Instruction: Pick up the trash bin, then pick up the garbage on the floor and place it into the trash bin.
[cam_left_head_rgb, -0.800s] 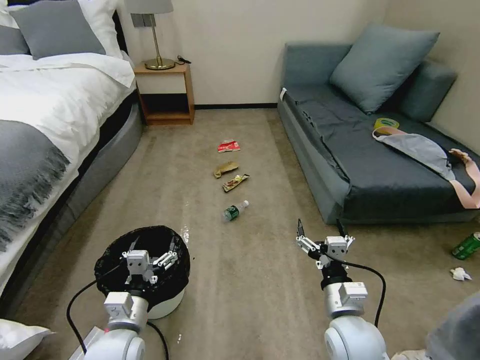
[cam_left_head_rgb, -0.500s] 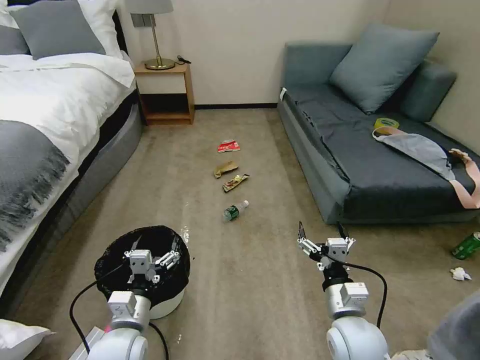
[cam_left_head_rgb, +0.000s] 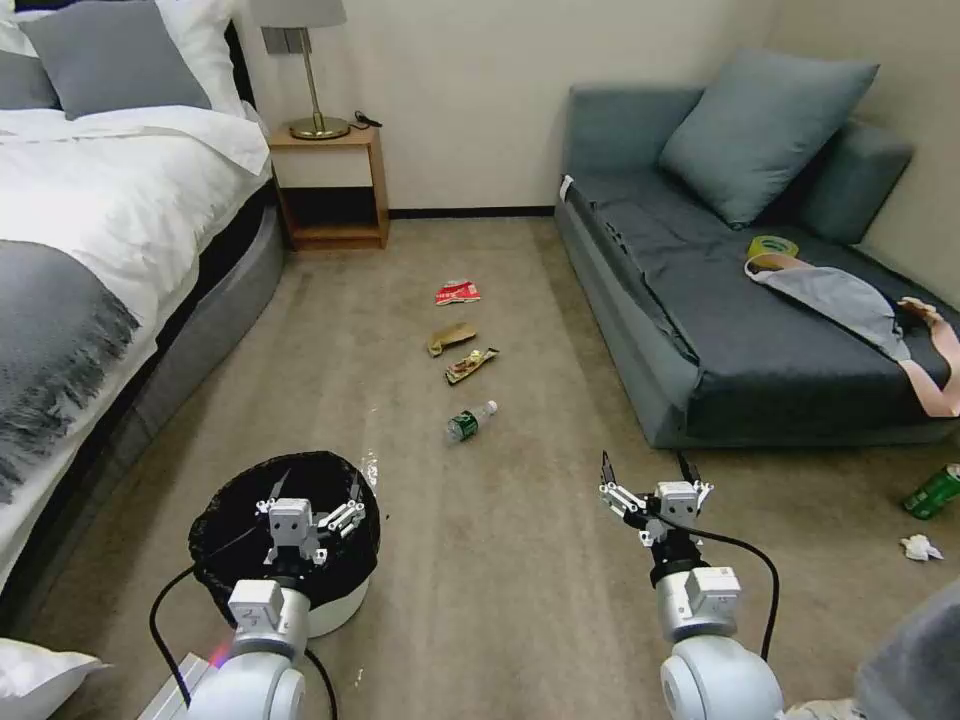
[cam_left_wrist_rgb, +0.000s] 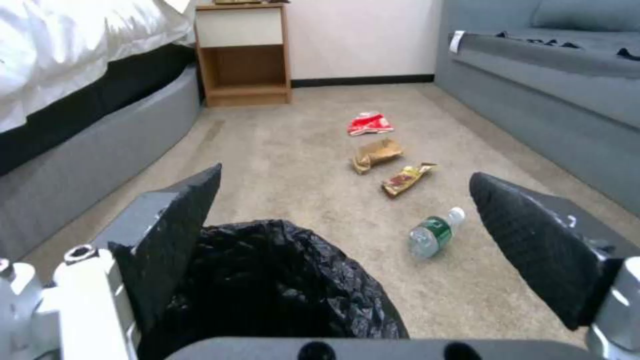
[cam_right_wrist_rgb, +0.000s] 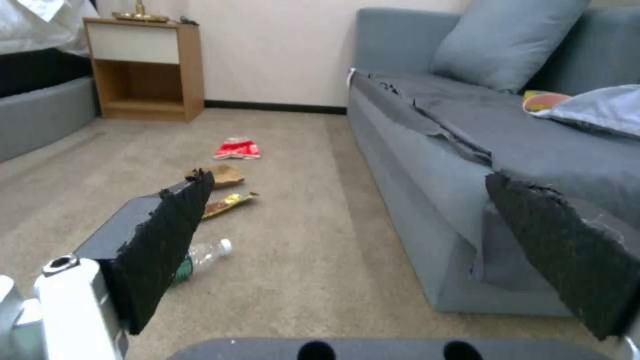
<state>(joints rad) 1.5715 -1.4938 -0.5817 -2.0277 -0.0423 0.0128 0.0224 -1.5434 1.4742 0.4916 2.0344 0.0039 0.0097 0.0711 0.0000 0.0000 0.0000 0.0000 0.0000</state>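
Both claws have shifted slightly right; left claw (cam_left_head_rgb: 317, 487) gapes wide over the trash bin (cam_left_head_rgb: 340, 605); right claw (cam_left_head_rgb: 650, 471) wide above bare floor (cam_left_head_rgb: 520, 560); bottle (cam_left_head_rgb: 470, 421) lies ahead.

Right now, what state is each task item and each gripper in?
Bin: upright on the carpet, bag-lined, not yet lifted.
Left gripper: jaws open, over the bin.
Right gripper: jaws open, empty, above bare carpet.
Bottle: lying on its side, capped.
Gold wrapper: flat on the carpet.
Brown wrapper: crumpled on the carpet.
Red packet: crumpled on the carpet.
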